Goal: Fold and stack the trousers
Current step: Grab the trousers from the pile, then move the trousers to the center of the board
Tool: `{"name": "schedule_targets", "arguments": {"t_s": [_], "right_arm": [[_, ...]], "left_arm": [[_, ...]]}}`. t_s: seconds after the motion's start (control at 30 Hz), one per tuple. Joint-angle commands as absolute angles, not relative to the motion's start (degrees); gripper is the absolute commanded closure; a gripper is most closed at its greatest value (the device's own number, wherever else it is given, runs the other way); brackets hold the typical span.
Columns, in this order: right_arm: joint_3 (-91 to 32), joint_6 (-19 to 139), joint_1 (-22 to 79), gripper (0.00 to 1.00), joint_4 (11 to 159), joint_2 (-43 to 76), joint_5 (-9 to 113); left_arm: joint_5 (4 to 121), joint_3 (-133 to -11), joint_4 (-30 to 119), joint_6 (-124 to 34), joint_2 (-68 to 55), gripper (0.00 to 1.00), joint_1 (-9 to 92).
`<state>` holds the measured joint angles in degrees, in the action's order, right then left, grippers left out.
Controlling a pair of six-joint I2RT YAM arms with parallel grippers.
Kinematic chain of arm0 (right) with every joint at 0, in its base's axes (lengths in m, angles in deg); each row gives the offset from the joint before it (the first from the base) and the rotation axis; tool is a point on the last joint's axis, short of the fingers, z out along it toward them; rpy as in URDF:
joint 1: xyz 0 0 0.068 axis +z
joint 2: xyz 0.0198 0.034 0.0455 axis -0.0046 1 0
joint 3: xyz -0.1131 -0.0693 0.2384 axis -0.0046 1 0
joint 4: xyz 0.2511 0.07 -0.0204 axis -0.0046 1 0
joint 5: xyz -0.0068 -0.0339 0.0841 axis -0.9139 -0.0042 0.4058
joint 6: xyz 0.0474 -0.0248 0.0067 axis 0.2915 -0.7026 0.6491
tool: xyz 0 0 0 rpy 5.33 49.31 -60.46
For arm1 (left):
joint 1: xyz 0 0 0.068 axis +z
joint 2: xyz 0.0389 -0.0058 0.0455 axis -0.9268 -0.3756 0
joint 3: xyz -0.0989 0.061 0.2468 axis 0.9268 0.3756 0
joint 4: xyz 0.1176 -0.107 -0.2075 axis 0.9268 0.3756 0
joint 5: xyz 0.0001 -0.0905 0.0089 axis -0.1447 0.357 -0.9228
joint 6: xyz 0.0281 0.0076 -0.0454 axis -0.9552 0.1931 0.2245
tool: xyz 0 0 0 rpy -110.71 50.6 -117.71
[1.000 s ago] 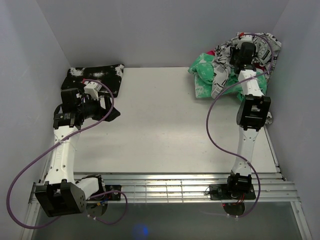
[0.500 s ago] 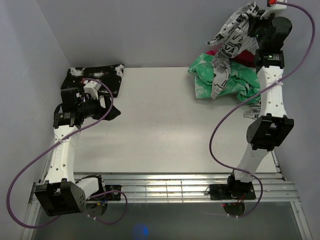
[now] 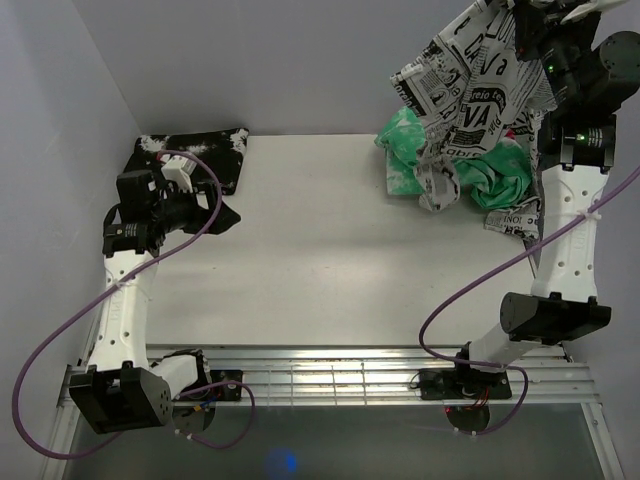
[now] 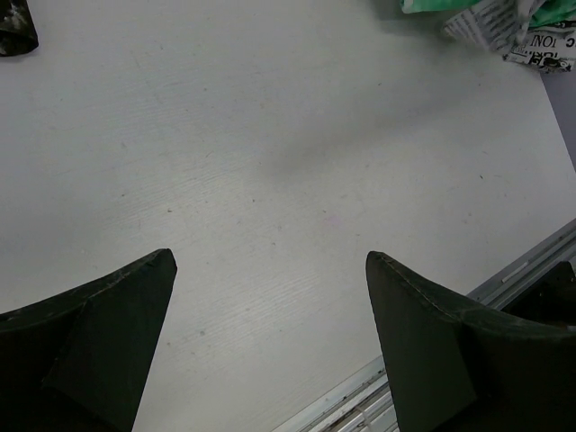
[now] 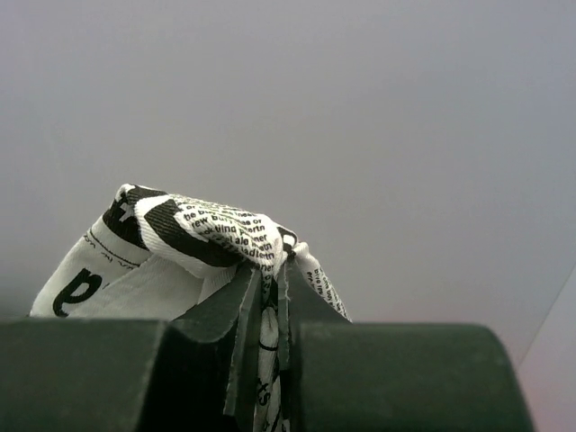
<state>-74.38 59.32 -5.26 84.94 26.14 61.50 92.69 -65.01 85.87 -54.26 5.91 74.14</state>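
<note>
Now: right gripper [image 5: 268, 290] clamped on trousers [image 3: 470, 88], held high; left gripper [image 4: 270, 263] wide, empty.

The table [image 3: 330, 250] bears a black speckled garment [image 3: 195, 150], a green garment [image 3: 402, 150] and the trousers' [image 3: 465, 85] end.

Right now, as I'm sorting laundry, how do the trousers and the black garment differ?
The trousers hang from the right jaws; the black garment lies folded on the table. The trousers are white with black print; the black garment has white specks. Both are cloth.
</note>
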Motion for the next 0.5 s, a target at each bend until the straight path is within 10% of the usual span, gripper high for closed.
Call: {"name": "schedule_targets", "arguments": {"t_s": [0.0, 0.23, 0.47], "right_arm": [[-75.93, 63.64, -3.69, 0.92, 76.03, 20.88, 64.87], [-77.26, 66.62, 2.98, 0.92, 72.96, 19.21, 67.50], [-52.15, 64.27, 11.15, 0.92, 66.37, 9.11, 79.10]], "left_arm": [[93.21, -67.67, 85.40, -52.77, 8.14, 0.02, 74.09], [95.41, -68.81, 85.40, -53.11, 9.45, 0.02, 74.00], [97.51, -68.29, 83.82, -55.75, 12.35, 0.02, 74.09]]}}
